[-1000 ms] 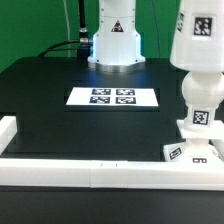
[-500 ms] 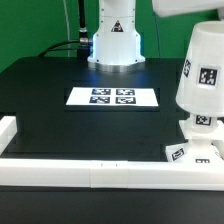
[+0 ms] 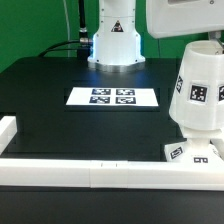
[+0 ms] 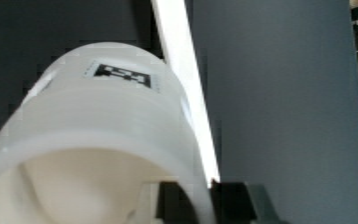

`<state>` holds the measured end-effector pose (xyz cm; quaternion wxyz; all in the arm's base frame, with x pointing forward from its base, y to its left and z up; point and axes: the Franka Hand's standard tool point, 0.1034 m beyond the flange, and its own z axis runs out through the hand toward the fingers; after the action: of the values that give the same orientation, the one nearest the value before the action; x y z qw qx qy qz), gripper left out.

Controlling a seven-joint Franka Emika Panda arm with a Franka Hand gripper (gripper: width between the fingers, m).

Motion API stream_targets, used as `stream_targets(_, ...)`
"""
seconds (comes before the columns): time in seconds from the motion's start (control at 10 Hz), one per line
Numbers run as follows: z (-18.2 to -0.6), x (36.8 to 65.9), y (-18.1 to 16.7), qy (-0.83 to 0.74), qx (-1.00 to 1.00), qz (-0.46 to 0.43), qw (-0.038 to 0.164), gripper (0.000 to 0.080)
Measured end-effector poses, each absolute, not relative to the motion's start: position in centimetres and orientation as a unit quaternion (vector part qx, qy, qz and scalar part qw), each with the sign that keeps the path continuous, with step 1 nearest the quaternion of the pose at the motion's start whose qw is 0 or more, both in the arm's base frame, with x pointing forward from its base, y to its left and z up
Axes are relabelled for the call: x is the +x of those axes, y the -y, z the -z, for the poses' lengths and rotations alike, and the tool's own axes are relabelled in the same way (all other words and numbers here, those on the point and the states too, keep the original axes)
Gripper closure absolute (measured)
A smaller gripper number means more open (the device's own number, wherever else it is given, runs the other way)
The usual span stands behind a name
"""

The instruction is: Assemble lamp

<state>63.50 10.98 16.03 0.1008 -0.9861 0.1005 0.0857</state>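
In the exterior view the tapered shade [image 3: 199,88] hangs below the arm, over the flat square base [image 3: 192,152], hiding the bulb; whether it touches the base is unclear. In the wrist view the gripper [image 4: 204,199] has its jaws clamped on the shade's [image 4: 105,120] rim, hollow inside facing them
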Motion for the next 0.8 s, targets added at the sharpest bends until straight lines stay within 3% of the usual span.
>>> stream_targets(0.3, -15.5, 62.8, -10.6, -0.087, -0.988, -0.082, 0.1, 0.0747)
stream_targets(0.5, -15.7, 61.9, -10.1, -0.076, -0.989, -0.084, 0.1, 0.0382)
stream_targets(0.6, -16.0, 61.1, -9.6, -0.063, -0.989, -0.085, 0.1, 0.0382)
stream_targets(0.8, -18.3, 59.3, -9.0, -0.059, -0.988, -0.106, 0.1, 0.0146)
